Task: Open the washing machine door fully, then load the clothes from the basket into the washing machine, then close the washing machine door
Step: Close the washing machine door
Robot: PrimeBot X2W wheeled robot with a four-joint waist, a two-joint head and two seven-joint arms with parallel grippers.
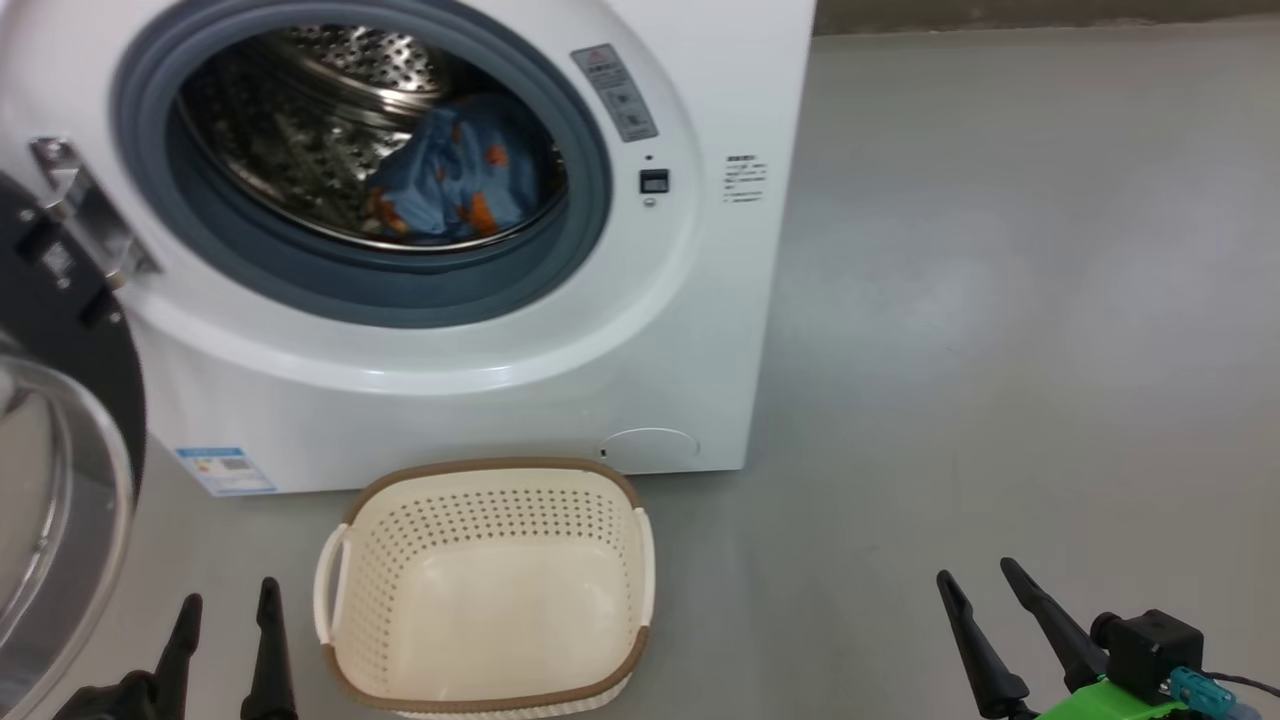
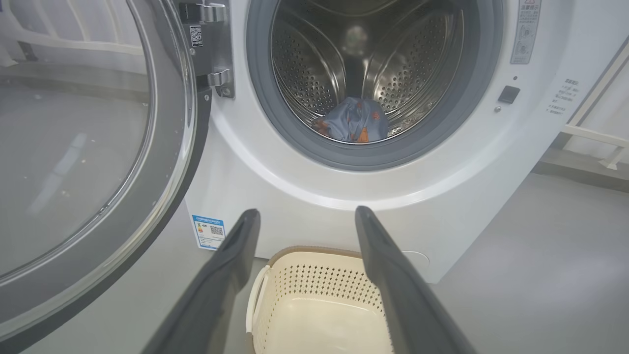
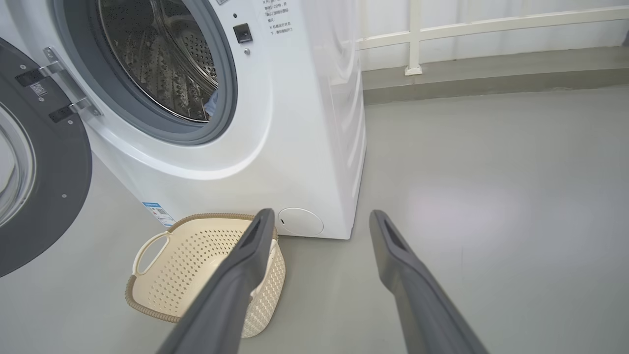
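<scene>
The white washing machine (image 1: 700, 330) stands with its door (image 1: 60, 440) swung wide open to the left. Light blue clothes (image 1: 455, 175) with orange-brown prints lie inside the steel drum, also visible as clothes (image 2: 354, 125) in the left wrist view. The cream basket (image 1: 490, 590) sits on the floor in front of the machine with nothing in it. My left gripper (image 1: 228, 600) is open at the lower left, beside the basket. My right gripper (image 1: 982, 578) is open at the lower right, well away from it. Neither holds anything.
Grey floor (image 1: 1000, 350) spreads to the right of the machine. A low white railing (image 3: 442, 29) and a raised kerb (image 3: 491, 81) run behind it. The open door (image 2: 73, 172) juts out on the left, close to my left arm.
</scene>
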